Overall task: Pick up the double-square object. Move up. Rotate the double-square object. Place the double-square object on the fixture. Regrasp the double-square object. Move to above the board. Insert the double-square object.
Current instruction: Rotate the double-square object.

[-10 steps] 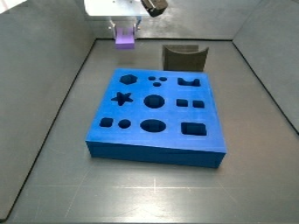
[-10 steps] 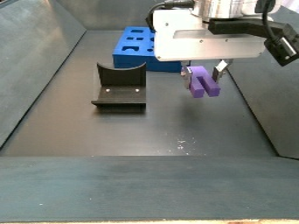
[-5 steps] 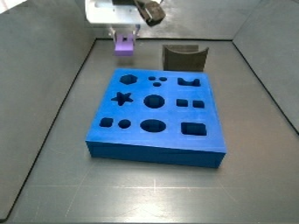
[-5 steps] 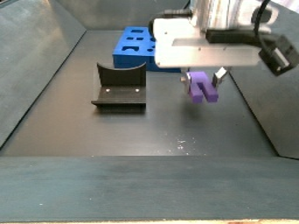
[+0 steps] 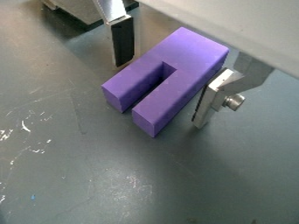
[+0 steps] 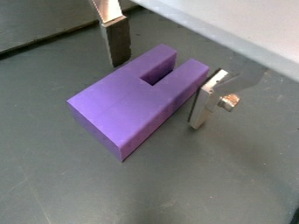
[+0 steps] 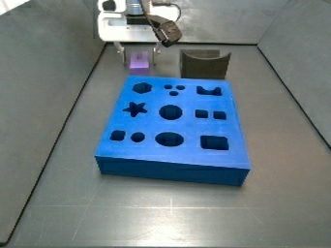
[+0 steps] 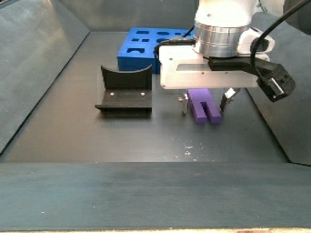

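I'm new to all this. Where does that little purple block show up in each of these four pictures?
Wrist view: the double-square object fills the middle, between the claw fingers.
Wrist view: the block is central again, notch facing away.
Side view: it sits near the top, under the claw, behind the board.
Side view: it is right of centre, right of the fixture.
Shared landmark: the claw's silver fingers flanking the block.

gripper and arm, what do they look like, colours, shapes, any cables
The gripper, above the floor near the board, has a boxy white body under a round silver-grey wrist section. Black camera housings sit at its sides, with a black cable looping above. In both wrist views its fingers are flat silver plates; one carries a small screw, the other a dark pad.
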### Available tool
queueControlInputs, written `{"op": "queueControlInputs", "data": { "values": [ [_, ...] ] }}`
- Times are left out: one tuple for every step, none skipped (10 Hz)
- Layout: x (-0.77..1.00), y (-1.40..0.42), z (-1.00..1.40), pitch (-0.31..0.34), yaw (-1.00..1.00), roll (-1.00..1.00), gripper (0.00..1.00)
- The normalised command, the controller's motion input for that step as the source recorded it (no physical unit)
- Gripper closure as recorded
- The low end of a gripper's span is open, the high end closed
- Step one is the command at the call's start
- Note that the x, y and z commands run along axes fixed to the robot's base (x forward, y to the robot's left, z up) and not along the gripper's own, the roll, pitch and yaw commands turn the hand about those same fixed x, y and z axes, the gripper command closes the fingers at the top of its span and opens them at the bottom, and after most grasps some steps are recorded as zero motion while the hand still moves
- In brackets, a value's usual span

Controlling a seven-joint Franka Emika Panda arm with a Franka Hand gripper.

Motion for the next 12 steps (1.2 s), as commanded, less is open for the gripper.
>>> {"op": "queueControlInputs", "data": {
  "values": [
    [0.0, 0.0, 1.0, 0.0, 0.0, 0.0, 0.0],
    [0.0, 0.0, 1.0, 0.007, 0.0, 0.0, 0.0],
    [-0.02, 0.0, 1.0, 0.038, -0.01, 0.0, 0.0],
    [-0.01, 0.0, 1.0, 0.061, -0.01, 0.0, 0.0],
    [-0.01, 0.01, 1.0, 0.073, -0.02, 0.01, 0.0],
    [-0.02, 0.01, 1.0, 0.073, -0.02, 0.02, 0.0],
    [-0.03, 0.01, 1.0, 0.067, -0.03, 0.03, 0.0],
    [-0.03, 0.01, 1.0, 0.066, -0.03, 0.04, 0.0],
    [-0.03, 0.02, 0.89, 0.066, -0.03, 0.05, 0.0],
    [-0.04, 0.02, 0.75, 0.068, -0.03, 0.06, 0.0],
    [0.0, 0.0, 0.0, 0.0, 1.0, 0.0, 0.0],
    [0.0, -0.01, -0.19, 0.0, 1.0, 0.0, 0.0]
  ]
}}
